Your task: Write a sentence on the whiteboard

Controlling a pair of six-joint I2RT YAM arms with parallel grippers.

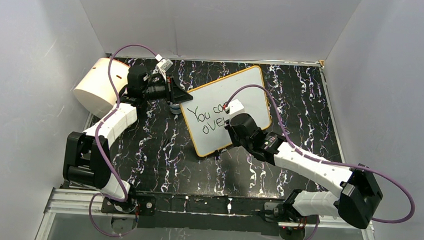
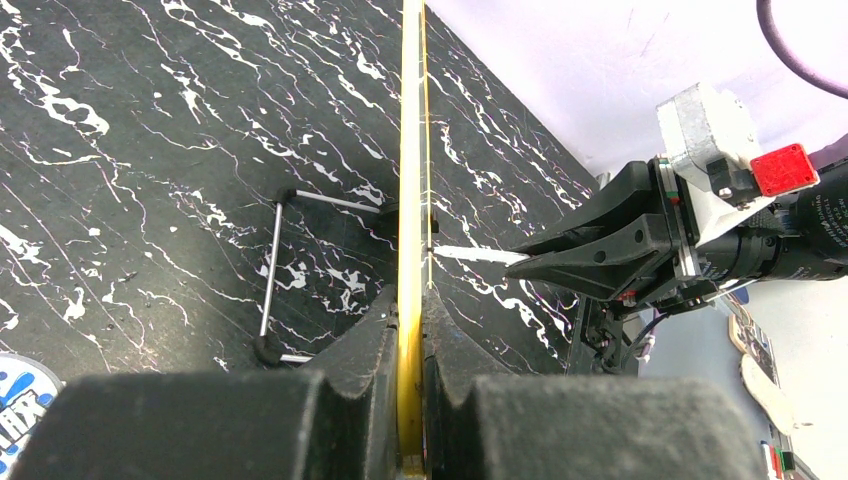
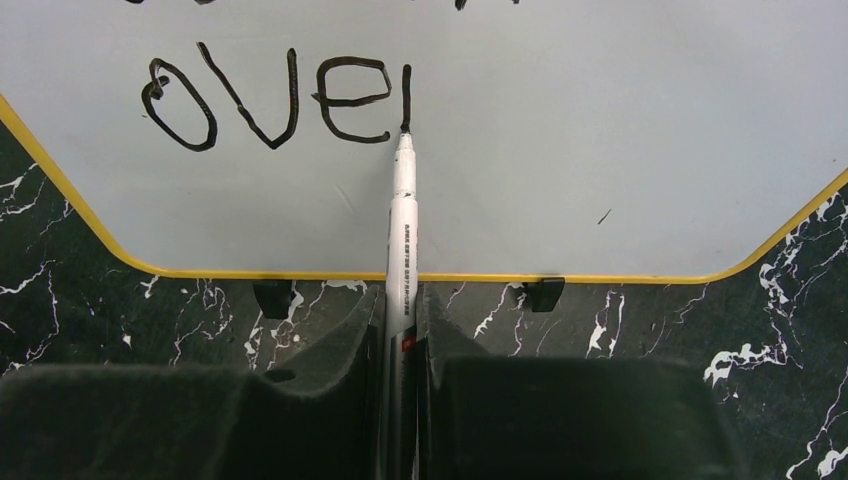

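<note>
The whiteboard stands tilted on the black marbled table, white with a yellow rim. My left gripper is shut on its left edge; the left wrist view shows the rim edge-on between the left gripper's pads. The sentence reads "You c…" over "OVE"; the right arm hides the rest. My right gripper is shut on a white marker. The marker's black tip touches the whiteboard at the foot of a fresh vertical stroke after "OVE".
A big cream cylinder lies at the table's back left, behind the left arm. Two black clip feet hold the board's lower rim. A thin wire stand lies behind the board. White walls enclose the table on three sides.
</note>
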